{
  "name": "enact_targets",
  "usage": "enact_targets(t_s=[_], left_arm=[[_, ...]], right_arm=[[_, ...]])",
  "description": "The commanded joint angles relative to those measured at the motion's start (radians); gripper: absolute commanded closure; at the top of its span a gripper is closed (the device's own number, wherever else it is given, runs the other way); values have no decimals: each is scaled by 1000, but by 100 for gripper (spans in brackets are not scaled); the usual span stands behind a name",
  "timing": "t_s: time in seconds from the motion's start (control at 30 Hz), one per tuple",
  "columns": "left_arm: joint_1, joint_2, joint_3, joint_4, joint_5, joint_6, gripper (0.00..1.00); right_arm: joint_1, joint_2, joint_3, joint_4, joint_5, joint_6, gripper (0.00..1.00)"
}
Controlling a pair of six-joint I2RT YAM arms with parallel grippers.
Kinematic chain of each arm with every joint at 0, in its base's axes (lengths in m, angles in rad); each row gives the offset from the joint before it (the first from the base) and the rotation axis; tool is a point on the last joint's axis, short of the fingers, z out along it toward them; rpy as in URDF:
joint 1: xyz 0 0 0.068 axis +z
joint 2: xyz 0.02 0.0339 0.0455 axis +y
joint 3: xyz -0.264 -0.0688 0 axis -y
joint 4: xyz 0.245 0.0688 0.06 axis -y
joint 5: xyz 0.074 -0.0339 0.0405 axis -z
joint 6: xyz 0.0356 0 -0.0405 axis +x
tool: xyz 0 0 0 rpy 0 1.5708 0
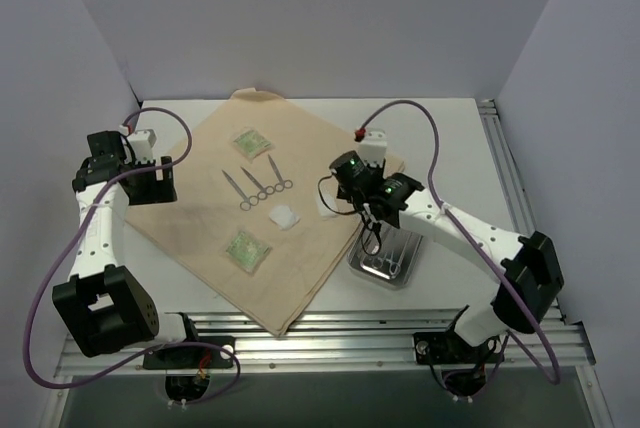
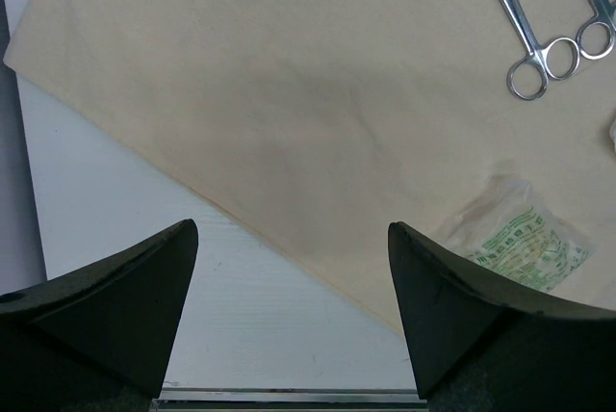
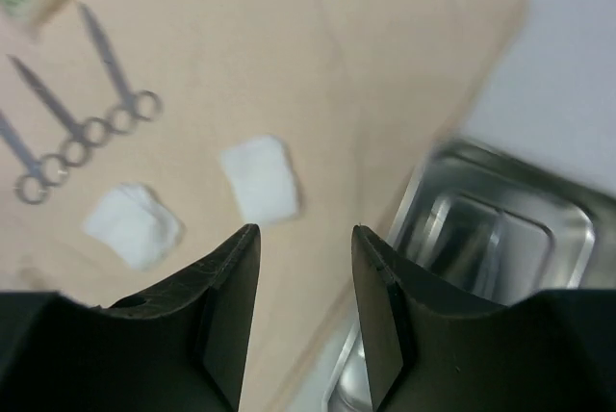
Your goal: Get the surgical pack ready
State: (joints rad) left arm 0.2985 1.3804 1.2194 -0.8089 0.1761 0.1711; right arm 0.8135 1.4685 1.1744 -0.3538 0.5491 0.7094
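Note:
The tan cloth (image 1: 250,218) lies spread flat on the table. On it are three metal forceps (image 1: 258,188), two green packets (image 1: 250,143) (image 1: 246,248) and two white gauze pads (image 1: 285,216) (image 1: 328,204). The steel tray (image 1: 385,256) sits at the cloth's right edge. My right gripper (image 1: 370,228) is open and empty, above the cloth edge beside the tray (image 3: 500,229), with the gauze pads (image 3: 260,178) ahead of it (image 3: 305,231). My left gripper (image 1: 160,188) is open and empty over the cloth's left edge (image 2: 294,239). The forceps (image 2: 525,37) and a green packet (image 2: 525,239) show to its right.
White walls close in the back and both sides. A metal rail (image 1: 330,333) runs along the table's near edge, and another (image 1: 505,168) runs along the right side. Bare white table (image 2: 144,200) shows left of the cloth.

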Motion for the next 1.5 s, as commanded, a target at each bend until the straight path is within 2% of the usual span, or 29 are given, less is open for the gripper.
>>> enact_targets(t_s=[0.0,0.07,0.13,0.37,0.63,0.97,1.33,1.47], left_arm=[[7,-23,12,-10,-26,13,10],[7,-18,2,-13,-29,19,11],[7,-15,-12,-12,-39,22,11],[7,14,-32,5,-67,24,10],[7,42,-40,37,-64,24,11],[8,42,-54,42,-46,24,11],[8,43,-52,42,-41,25,11],[8,45,-50,42,-38,25,11]], right_arm=[[7,126,129,194,-167,-255,61],[7,197,218,280,-230,-322,61],[6,335,299,294,-258,-346,61],[3,786,822,198,-365,-393,69],[-2,1087,1151,72,-304,-387,71],[-13,1211,1209,10,-235,-335,72],[-13,1247,1216,-132,-189,-309,76],[-16,1239,1188,-139,-235,-306,78]])
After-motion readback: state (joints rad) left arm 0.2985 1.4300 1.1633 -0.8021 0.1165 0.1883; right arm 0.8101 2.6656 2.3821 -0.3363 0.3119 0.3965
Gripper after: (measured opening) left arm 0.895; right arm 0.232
